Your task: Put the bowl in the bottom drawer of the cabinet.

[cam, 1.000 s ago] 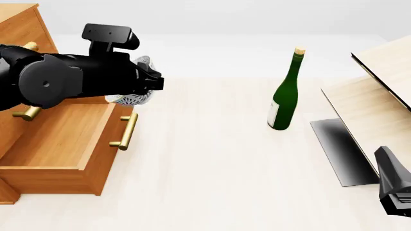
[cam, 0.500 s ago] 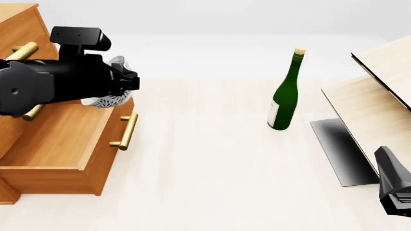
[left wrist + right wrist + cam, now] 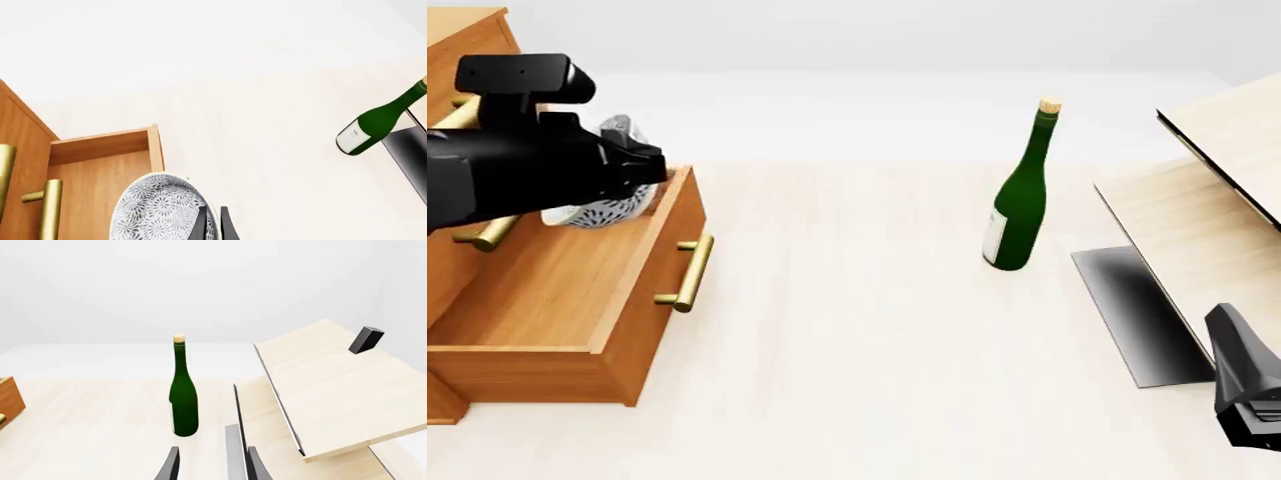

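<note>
The speckled white bowl (image 3: 159, 209) is tilted, with my left gripper (image 3: 213, 216) shut on its rim. In the front view the bowl (image 3: 598, 212) hangs over the back part of the open bottom drawer (image 3: 554, 285), partly hidden behind my black left arm. The drawer stands pulled out from the orange-brown cabinet (image 3: 465, 55), its brass bar handle (image 3: 689, 272) facing the table. My right gripper (image 3: 212, 461) is open and holds nothing, low at the front right (image 3: 1244, 385), far from the bowl.
A green bottle (image 3: 1021, 190) stands upright mid-table, also seen in the right wrist view (image 3: 183, 390). A pale wood-and-black unit (image 3: 1208, 190) fills the right side. Upper brass handles (image 3: 45, 210) stick out from the cabinet just beside the bowl.
My left arm has carried the bowl leftward, from beside the drawer's front corner to above the drawer's inside. The right arm has stayed still.
</note>
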You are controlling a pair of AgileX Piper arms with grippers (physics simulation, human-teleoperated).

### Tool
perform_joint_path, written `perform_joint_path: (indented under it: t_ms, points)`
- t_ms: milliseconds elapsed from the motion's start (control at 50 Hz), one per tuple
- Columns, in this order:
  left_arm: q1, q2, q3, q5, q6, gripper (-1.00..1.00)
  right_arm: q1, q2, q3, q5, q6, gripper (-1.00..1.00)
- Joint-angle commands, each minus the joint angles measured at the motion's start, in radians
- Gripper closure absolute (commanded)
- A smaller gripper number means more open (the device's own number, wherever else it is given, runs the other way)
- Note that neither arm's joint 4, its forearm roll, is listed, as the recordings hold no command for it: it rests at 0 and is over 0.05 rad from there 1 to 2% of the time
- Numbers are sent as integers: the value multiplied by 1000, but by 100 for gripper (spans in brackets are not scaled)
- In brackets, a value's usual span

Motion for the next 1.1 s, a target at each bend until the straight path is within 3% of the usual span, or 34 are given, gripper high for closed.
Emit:
perform_joint_path:
  t_ms: [20,180,200,240,320,380,400,460,500,560,1100]
  points:
    - [43,-22,41,-29,-2,100,0,0,0,0,0,-100]
    - [64,-16,82,-63,-1,100,0,0,0,0,0,-100]
    - [72,-29,39,-4,6,100,0,0,0,0,0,-100]
    - [80,-19,88,-62,7,100,0,0,0,0,0,-100]
    - [85,-27,43,-4,6,100,0,0,0,0,0,-100]
    - [91,-15,96,-65,9,100,0,0,0,0,0,-100]
    - [96,-31,56,-9,11,100,0,0,0,0,0,-100]
    - [101,-32,56,-5,11,100,0,0,0,0,0,-100]
    - [102,-11,106,-67,11,100,0,0,0,0,0,-100]
    - [107,-24,84,-27,4,100,0,0,0,0,0,-100]
    - [134,59,131,-96,5,100,0,0,0,0,0,-100]
